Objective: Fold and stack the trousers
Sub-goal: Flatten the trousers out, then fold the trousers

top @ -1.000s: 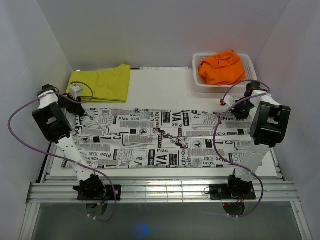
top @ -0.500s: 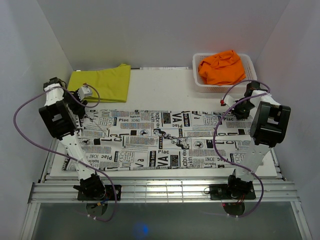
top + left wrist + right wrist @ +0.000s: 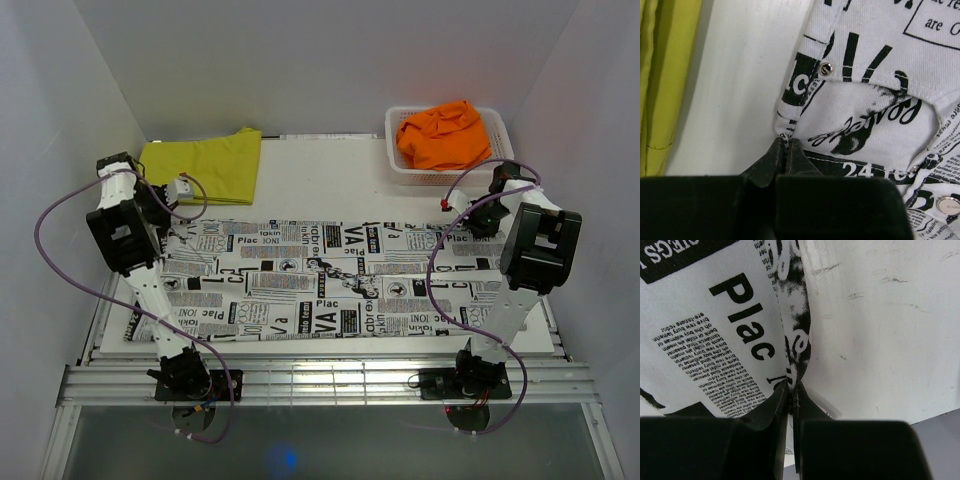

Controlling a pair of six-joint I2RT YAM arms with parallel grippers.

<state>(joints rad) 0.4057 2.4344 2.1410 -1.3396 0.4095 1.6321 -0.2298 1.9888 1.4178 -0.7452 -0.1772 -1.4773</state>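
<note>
Left gripper (image 3: 786,145): fingers pressed together, apparently nipping the far corner of the waist end of the newsprint trousers (image 3: 320,275); a rivet and a button show just ahead of it in the wrist view.
Right gripper (image 3: 790,385): fingers pressed together, pinching a folded ridge of the same cloth at the far corner of the leg end.
Where the trousers lie: flat on the bench (image 3: 320,190), spread out between the two grippers and reaching from them toward the arm bases.
Long axis: it runs straight from one gripper to the other, across the bench, so each gripper sits at one end of the far long edge.
Nearer arm: neither; each arm is at its own corner, and the middle of the cloth is well apart from both.
Coming move, as a judgement: the fold likely turns on this edge being carried by both grippers together toward the near edge, kept parallel to it.
Yellow trousers (image 3: 205,165): folded, just beyond the left gripper.
Orange trousers (image 3: 440,135): bunched in a basket (image 3: 400,172) beyond the right gripper.
</note>
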